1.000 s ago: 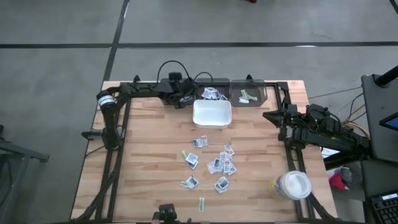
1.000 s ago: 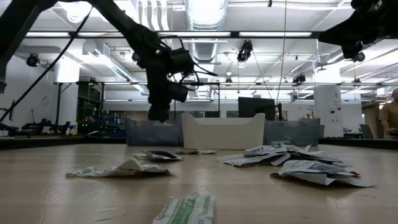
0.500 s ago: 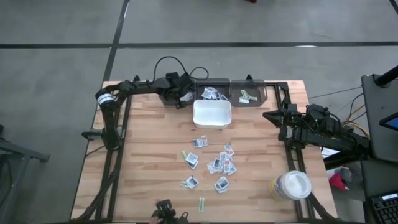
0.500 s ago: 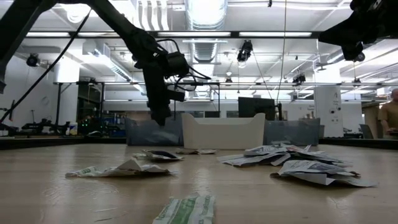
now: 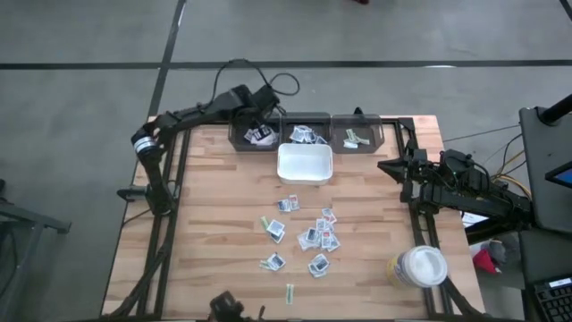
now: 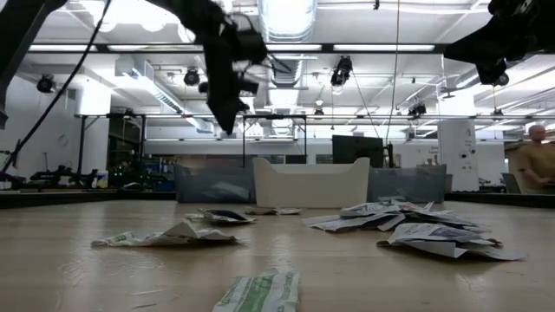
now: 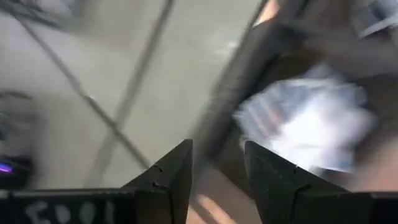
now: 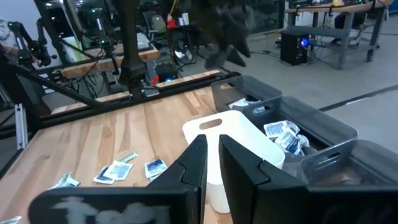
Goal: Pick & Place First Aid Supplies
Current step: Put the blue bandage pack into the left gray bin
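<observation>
The first aid supplies are small flat packets, white and grey with blue-striped or reddish print, scattered in a loose cluster [image 5: 308, 234] on the wooden slatted table [image 5: 206, 224], nearer than the white square plastic tray [image 5: 305, 164]. A few narrow pale greenish strips lie among them, one [image 5: 290, 292] close to the near edge. From table height the packets look crumpled and slightly lifted at their edges [image 6: 408, 227], and a green-printed one [image 6: 260, 292] lies nearest the camera.

More packets sit in the dark grey bins along the far edge: a pile in the left bin [image 5: 259, 136], another in the middle bin [image 5: 307, 134], and pale strips in the right bin [image 5: 357, 138].

The left gripper [image 5: 262, 114] hangs above the left bin; in its wrist view its dark fingers [image 7: 175, 180] stand spread apart with nothing between them, over a blurred white heap of packets [image 7: 308, 121].

The right gripper [image 5: 391, 166] waits at the right edge of the table, its fingers [image 8: 198, 163] close together with a narrow gap and holding nothing.

A round white-lidded jar [image 5: 418, 266] stands at the near right corner
</observation>
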Robot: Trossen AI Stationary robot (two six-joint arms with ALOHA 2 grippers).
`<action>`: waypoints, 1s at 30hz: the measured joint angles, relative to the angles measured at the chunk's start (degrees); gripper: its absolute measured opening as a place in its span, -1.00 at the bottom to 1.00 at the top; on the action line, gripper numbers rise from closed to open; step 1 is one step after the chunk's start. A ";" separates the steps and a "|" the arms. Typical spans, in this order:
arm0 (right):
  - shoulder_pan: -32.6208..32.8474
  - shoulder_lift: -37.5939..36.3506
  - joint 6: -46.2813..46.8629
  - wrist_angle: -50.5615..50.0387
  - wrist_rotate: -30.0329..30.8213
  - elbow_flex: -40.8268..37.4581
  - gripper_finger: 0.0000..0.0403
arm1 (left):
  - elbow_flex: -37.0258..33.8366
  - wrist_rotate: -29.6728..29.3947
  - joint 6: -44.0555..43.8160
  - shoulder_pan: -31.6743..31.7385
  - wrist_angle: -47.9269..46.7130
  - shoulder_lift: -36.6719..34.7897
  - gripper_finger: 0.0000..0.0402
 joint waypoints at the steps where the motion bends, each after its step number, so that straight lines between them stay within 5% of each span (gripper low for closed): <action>1: 0.00 0.00 -0.02 -0.02 0.00 -0.02 -0.81 | 2.47 2.76 -4.26 -0.35 -3.48 -0.18 -0.26; 6: 0.00 0.01 -0.01 -0.05 -0.02 -0.02 -0.81 | 9.95 25.04 -22.98 -1.74 -11.51 -1.59 -0.26; 11: 0.00 0.02 0.00 -0.09 -0.02 0.00 -0.81 | 10.36 42.54 -29.69 -7.13 -10.31 -3.52 -0.26; 20: 0.00 0.00 0.15 -0.47 -0.11 0.00 -0.81 | 9.02 43.13 -31.87 -25.62 -8.57 -3.11 -0.26; 30: 0.00 0.02 0.17 -0.46 -0.11 -0.02 -0.81 | 2.43 32.96 -47.10 -41.52 1.78 -2.82 -0.26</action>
